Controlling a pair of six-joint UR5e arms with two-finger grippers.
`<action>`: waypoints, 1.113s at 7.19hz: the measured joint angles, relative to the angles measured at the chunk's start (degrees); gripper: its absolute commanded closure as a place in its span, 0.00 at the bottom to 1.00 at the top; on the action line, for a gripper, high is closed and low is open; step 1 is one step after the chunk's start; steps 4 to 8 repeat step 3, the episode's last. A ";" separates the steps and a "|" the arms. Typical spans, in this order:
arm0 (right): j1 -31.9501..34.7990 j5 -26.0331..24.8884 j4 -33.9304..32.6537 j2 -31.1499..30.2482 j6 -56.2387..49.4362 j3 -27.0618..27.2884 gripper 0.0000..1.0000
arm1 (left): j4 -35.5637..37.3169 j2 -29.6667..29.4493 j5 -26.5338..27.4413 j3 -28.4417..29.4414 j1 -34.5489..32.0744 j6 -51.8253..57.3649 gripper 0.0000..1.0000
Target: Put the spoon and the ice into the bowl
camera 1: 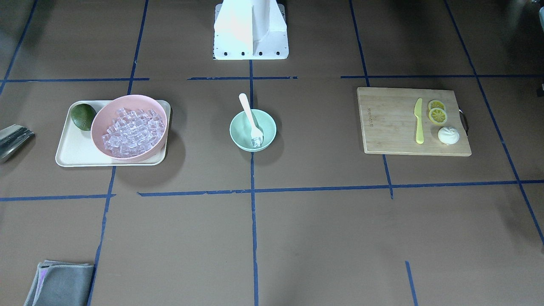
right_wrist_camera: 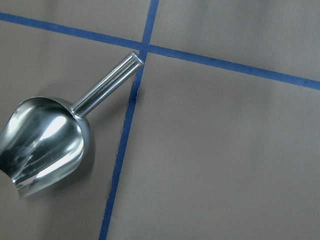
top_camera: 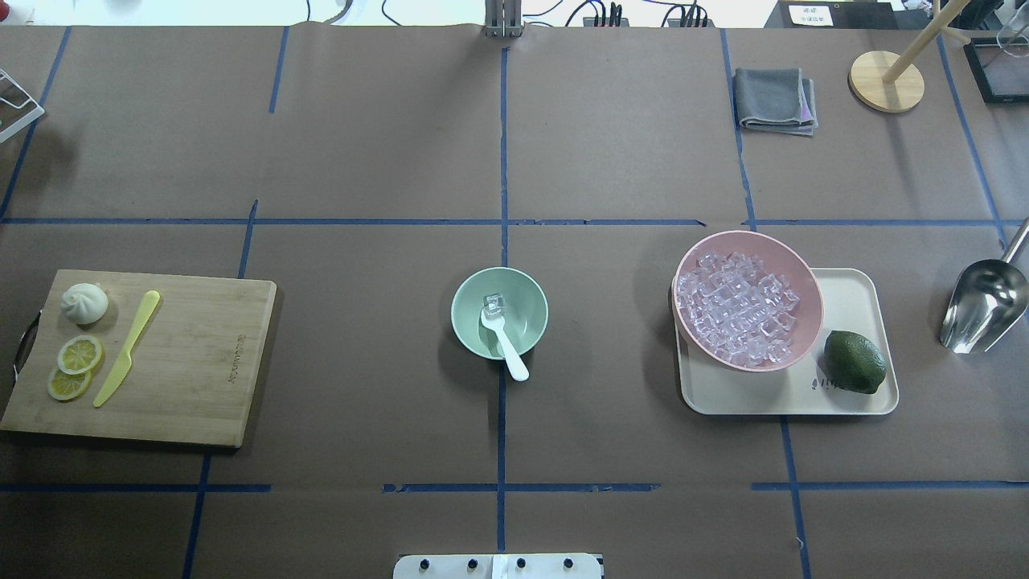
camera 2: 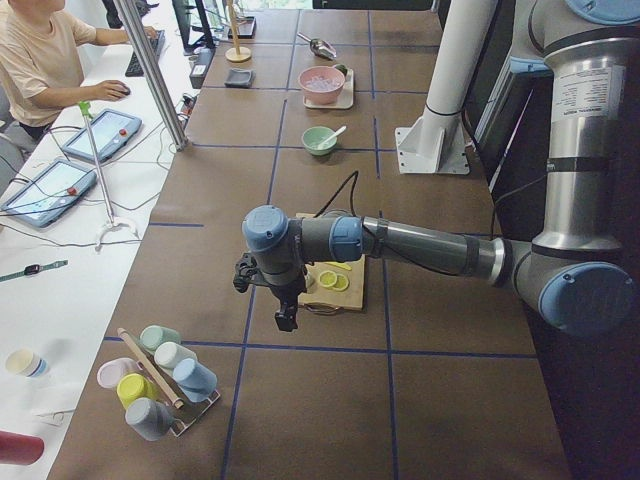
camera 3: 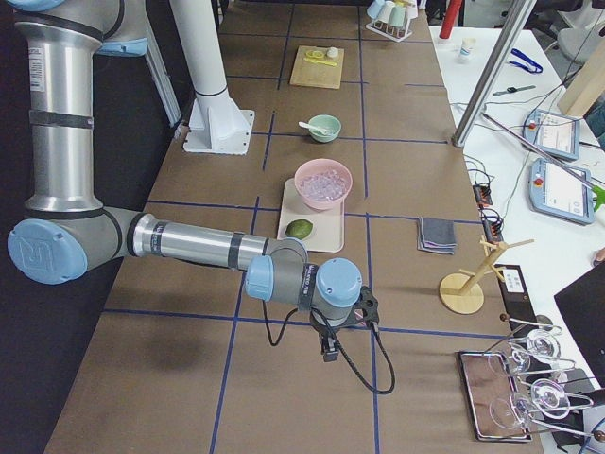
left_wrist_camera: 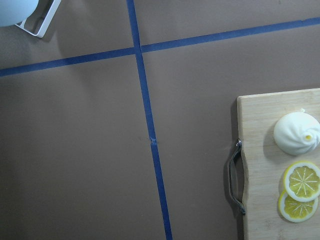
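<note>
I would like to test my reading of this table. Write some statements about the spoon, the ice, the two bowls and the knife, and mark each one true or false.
1. The spoon lies in the green bowl, with its handle over the rim. True.
2. The green bowl holds no ice. False: an ice cube lies at the spoon's scoop.
3. The pink bowl stands on the tray. True.
4. The yellow knife lies in the pink bowl. False: it lies on the cutting board, beside the lemon slices.
5. The dark green fruit is on the cutting board. False: it is on the tray.
</note>
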 measured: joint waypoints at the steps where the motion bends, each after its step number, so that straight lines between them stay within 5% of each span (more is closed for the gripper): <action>1: -0.02 -0.03 0.00 0.01 0.04 0.00 0.00 | -0.01 -0.05 -0.04 0.12 0.09 0.00 0.00; 8: -0.02 0.13 0.00 0.07 0.12 0.14 0.00 | -0.19 -0.22 -0.06 0.56 0.24 0.00 0.00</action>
